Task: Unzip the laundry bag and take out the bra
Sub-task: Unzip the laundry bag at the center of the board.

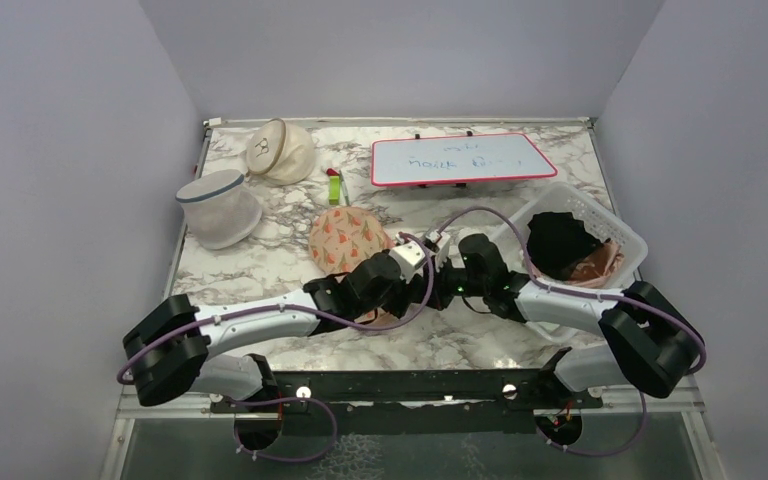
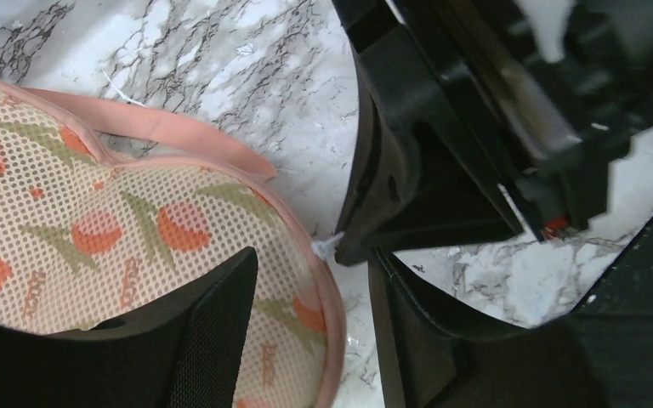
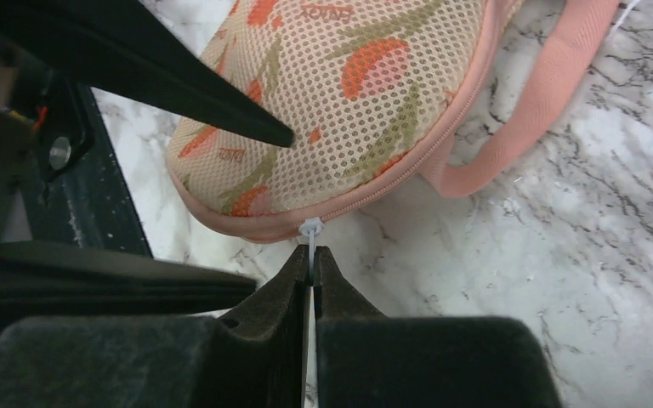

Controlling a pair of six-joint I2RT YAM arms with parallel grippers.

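The laundry bag (image 1: 348, 238) is peach mesh printed with red flowers and lies mid-table, zipped shut. My right gripper (image 3: 312, 257) is shut on the white zip-tie pull (image 3: 310, 229) at the bag's (image 3: 340, 102) near edge. In the left wrist view the same pull (image 2: 325, 247) shows at the tip of the right fingers (image 2: 408, 195). My left gripper (image 2: 313, 259) is open and straddles the bag's rim, with one finger (image 2: 187, 331) over the bag (image 2: 93, 229) and the other (image 2: 442, 340) beside it. In the top view both grippers meet at the bag's right end: left (image 1: 422, 266), right (image 1: 448, 272). The bra is not in view.
A pink strap (image 3: 544, 93) runs off the bag's far side. A white mesh cylinder (image 1: 218, 208) and a cream dome bag (image 1: 280, 150) stand at the back left. A whiteboard (image 1: 460, 158) lies at the back. A clear bin (image 1: 628, 232) at right holds a black cloth (image 1: 563, 245) and a brownish-pink garment (image 1: 600, 265).
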